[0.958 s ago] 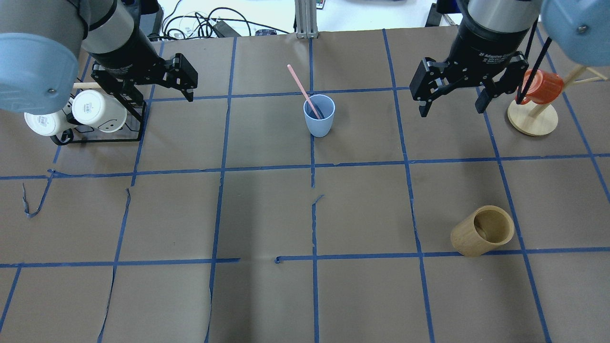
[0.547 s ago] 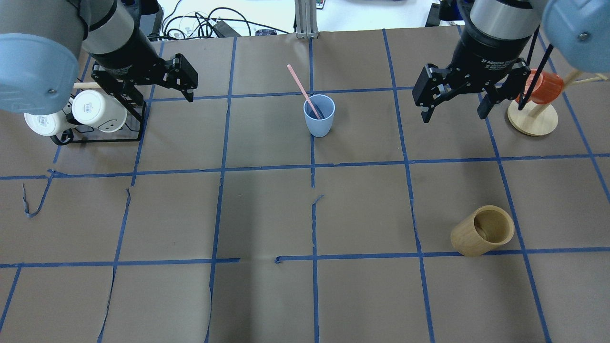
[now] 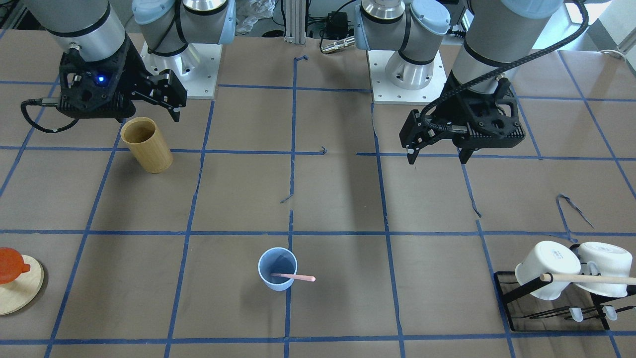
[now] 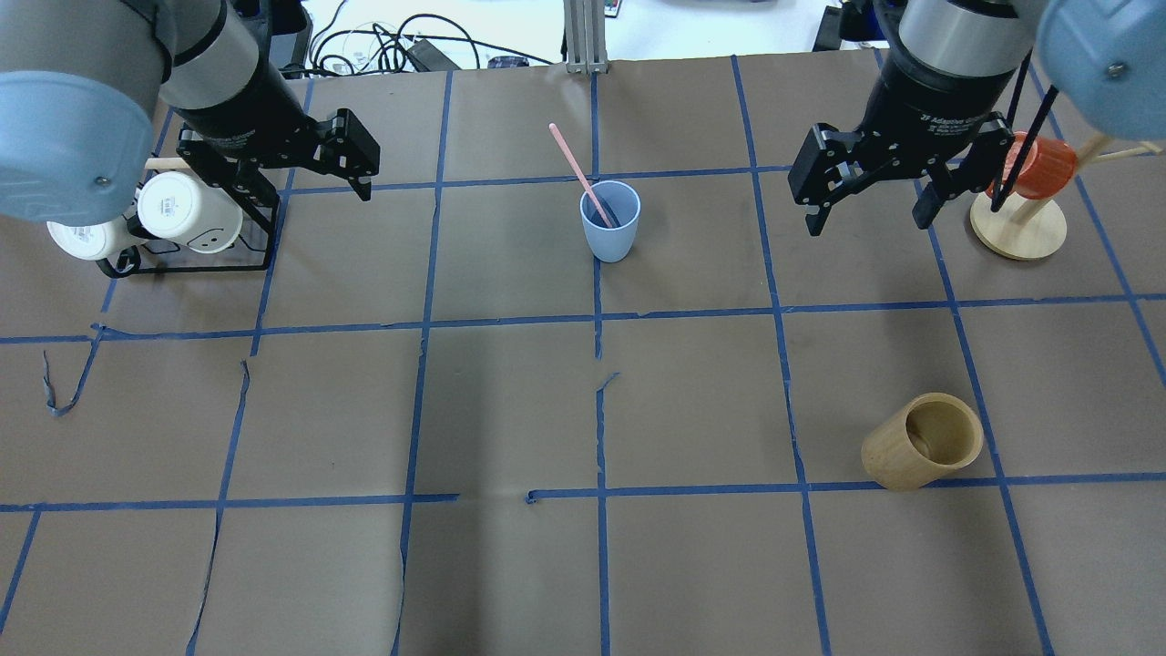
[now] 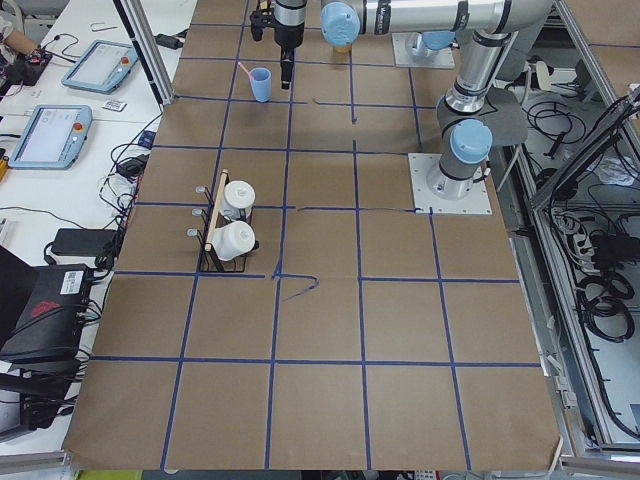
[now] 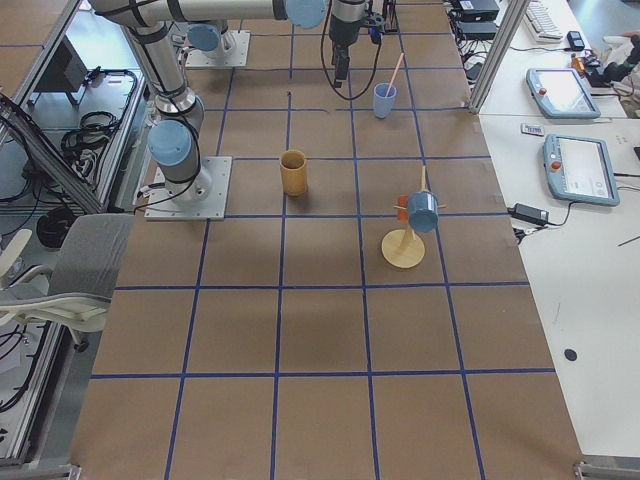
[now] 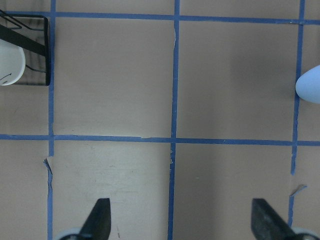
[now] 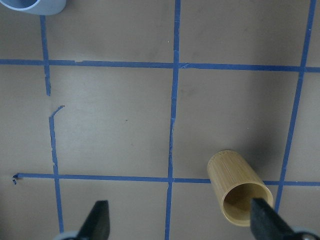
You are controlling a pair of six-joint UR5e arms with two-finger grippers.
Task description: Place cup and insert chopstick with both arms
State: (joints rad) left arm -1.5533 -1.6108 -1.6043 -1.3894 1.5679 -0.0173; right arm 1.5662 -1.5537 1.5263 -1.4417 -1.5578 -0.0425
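Left pincer (image 3: 436, 156) and right pincer (image 4: 865, 221) are hanging spread. A chopstick (image 4: 574, 166) is leaning inside the cup (image 4: 610, 235), upper centre.

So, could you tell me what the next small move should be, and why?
Probably just lift both arms clear and stop: the chopstick already leans in the upright cup, and the left gripper and right gripper are open, empty and away from it.

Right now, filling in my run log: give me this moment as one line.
left gripper: open, empty | right gripper: open, empty | chopstick: in blue cup | wooden cup: upright, apart
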